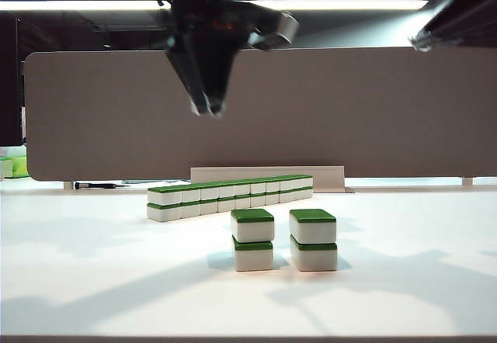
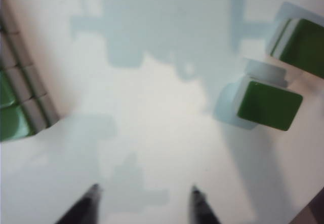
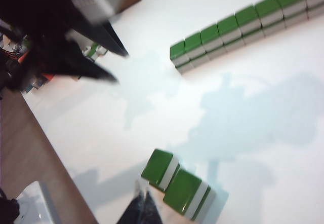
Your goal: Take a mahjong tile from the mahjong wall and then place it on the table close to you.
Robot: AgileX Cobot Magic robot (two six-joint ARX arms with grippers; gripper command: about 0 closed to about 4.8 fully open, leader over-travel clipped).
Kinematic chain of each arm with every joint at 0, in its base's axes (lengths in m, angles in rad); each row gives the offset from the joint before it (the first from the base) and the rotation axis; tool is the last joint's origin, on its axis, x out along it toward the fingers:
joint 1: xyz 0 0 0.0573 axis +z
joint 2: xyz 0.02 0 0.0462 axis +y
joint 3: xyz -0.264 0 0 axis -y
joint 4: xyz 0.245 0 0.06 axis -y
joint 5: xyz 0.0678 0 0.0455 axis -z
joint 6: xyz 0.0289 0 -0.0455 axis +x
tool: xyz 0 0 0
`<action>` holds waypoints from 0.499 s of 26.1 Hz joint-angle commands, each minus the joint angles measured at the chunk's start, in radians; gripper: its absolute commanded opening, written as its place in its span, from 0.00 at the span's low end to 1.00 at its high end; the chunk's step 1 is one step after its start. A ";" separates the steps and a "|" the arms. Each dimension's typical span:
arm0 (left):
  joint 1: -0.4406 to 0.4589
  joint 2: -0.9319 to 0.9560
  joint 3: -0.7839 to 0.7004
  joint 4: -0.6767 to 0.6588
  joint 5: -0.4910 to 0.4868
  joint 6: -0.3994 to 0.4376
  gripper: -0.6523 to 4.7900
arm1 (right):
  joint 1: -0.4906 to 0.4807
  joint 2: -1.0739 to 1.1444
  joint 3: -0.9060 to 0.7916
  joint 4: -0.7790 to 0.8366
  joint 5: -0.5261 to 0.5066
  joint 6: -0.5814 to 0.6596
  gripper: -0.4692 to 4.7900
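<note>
1. Table (image 1: 93,281): wide white top, bare on the near left and right. Plenty of room close in for a tile to be set down, probably why the front strip is kept free.
2. Partition board (image 1: 388,110): grey-brown, stands across the far side and blocks everything behind it.
3. Left gripper (image 1: 208,109): hangs high over the left-centre, tips pointing down, well above the tiles and carrying nothing. In the left wrist view its fingertips (image 2: 93,192) stand apart with only bare table between them; half open at best, and from outside the tips look nearly together, so exact gap is hard to call.
4. Mahjong wall (image 1: 233,194): long row, two high, green tops, running from left-near to right-far in mid-table. Its near-left end is the exposed one, so likely the easiest tile to take. Only its end shows in the left wrist view.
5. Two lone stacks (image 1: 283,238): near the wall's front, centre, just beside each other, not touching.
6. Right gripper (image 3: 144,209): only dark tips at the frame edge, high and well away from the lone stacks; jaws look together, blurred. In the exterior view the arm is cut off top right.
</note>
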 commanded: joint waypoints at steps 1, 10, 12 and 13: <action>0.029 -0.039 0.003 -0.004 0.003 -0.061 0.35 | 0.002 -0.002 0.005 -0.062 -0.011 -0.011 0.09; 0.086 -0.132 0.002 -0.005 0.113 -0.129 0.11 | 0.007 -0.002 0.005 -0.269 -0.011 -0.033 0.09; 0.103 -0.159 0.002 -0.005 0.164 -0.139 0.11 | 0.007 -0.002 0.005 -0.299 -0.009 -0.034 0.09; 0.108 -0.169 0.001 -0.005 0.163 -0.144 0.11 | 0.007 -0.002 0.005 -0.306 -0.004 -0.043 0.09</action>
